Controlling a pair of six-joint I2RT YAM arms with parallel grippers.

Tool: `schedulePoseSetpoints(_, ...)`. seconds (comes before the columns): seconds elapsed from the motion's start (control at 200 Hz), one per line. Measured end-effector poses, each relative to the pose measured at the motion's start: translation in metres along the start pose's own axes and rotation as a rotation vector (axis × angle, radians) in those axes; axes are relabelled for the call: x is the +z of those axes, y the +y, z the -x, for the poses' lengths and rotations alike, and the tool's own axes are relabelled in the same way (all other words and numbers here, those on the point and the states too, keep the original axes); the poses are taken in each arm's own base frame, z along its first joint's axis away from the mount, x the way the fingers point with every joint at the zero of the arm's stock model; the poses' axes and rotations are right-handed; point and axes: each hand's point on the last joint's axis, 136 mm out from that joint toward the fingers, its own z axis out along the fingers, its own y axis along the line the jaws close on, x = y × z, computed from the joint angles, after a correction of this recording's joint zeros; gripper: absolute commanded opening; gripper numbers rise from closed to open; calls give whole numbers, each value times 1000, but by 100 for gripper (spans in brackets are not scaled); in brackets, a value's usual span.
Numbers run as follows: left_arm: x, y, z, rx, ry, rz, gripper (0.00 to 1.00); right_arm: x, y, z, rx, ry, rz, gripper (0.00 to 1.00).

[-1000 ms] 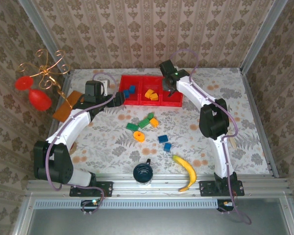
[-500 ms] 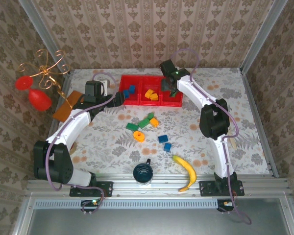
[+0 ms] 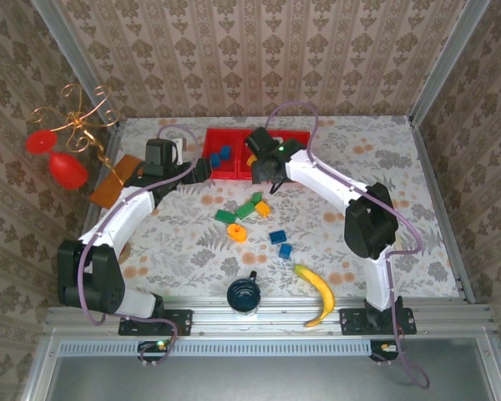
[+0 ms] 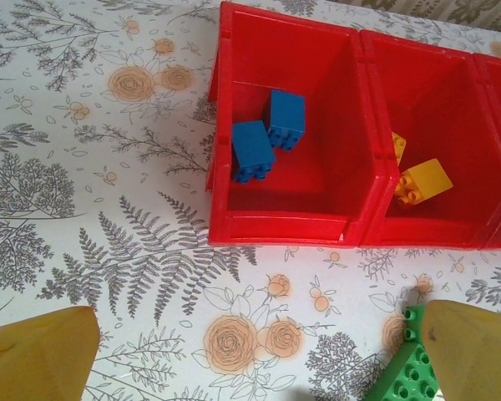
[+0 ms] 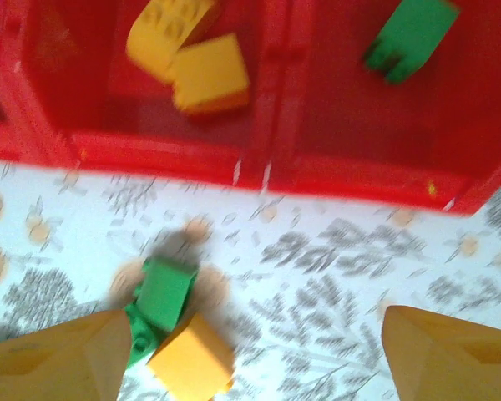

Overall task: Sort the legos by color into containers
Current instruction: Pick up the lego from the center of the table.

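Now right gripper spread, empty, over small green plastic brick touching orange-yellow brick, near long red three-compartment plastic tray. Left gripper spread too. Bricks probably light, rigid, slick: pinch flat sides.

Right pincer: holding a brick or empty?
Empty: the right pincer is open, its fingers wide apart over bare table; a green lego and an orange lego lie loose beside one finger.
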Motion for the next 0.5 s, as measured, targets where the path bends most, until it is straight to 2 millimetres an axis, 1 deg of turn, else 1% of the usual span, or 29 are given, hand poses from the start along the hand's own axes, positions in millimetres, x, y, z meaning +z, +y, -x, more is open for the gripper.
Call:
schedulePoseSetpoints(0.1,0,2,0,-6,0,5,100,2,12,-22,-6,40,6,75)
schedulePoseSetpoints(0.17,0,3,0,-10,0,7,100,3,18,-33,-8,61,13,75)
schedulePoseSetpoints(0.295,0,3,0,-11,-1,9,100,8,21,-52,-14,107,23,74)
schedulePoseSetpoints(0.375,0,4,0,-13,-1,9,100,11,20,-60,-16,138,30,74)
schedulePoseSetpoints(0.5,0,5,0,-20,-2,12,100,13,20,-64,-23,170,58,73)
